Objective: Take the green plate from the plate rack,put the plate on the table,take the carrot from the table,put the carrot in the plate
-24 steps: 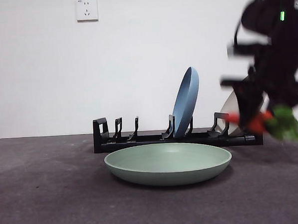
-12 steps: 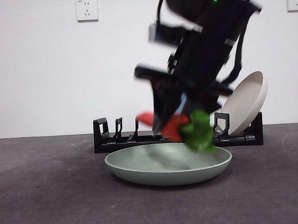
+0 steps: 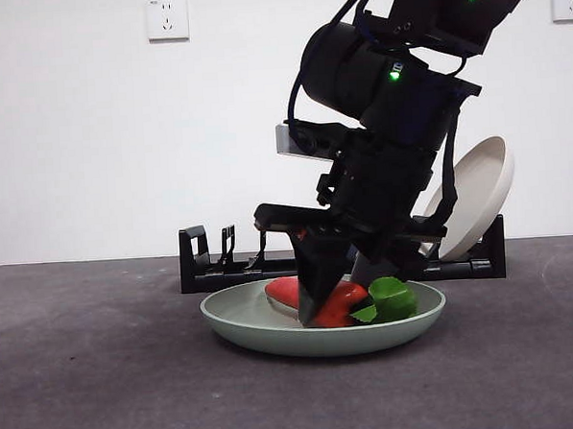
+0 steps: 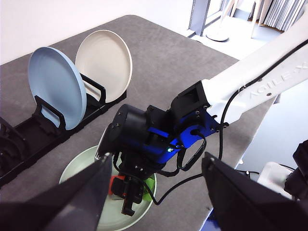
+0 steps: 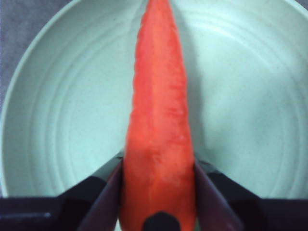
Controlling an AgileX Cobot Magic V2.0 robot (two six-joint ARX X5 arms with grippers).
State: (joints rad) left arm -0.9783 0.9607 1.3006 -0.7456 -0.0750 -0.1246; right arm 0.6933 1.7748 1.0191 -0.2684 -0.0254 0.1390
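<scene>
The stubby orange-red toy carrot (image 3: 341, 303) with its bright green leaf bunch sits low inside the pale sage-green round plate (image 3: 244, 318), its body at or just above the plate's floor; contact cannot be confirmed. The right gripper (image 3: 322, 304) is clamped on the carrot's thick end, one black jaw pressed to each flank in the right wrist view, so the pointed tip runs out across the plate's middle. Holding it near the leafy end leaves the long body free to lie flat once let go. By my reading, only the release remains.

The plate rests flat on the dark grey rough table (image 3: 93, 378), near the front. Behind it stands the long black slotted plate rack (image 3: 208, 267), with a beige plate (image 3: 478, 204) leaning at its right end and a blue plate (image 4: 55, 86) upright beside that. The left gripper (image 4: 156, 192) waits high above the scene, jaws spread wide and empty.
</scene>
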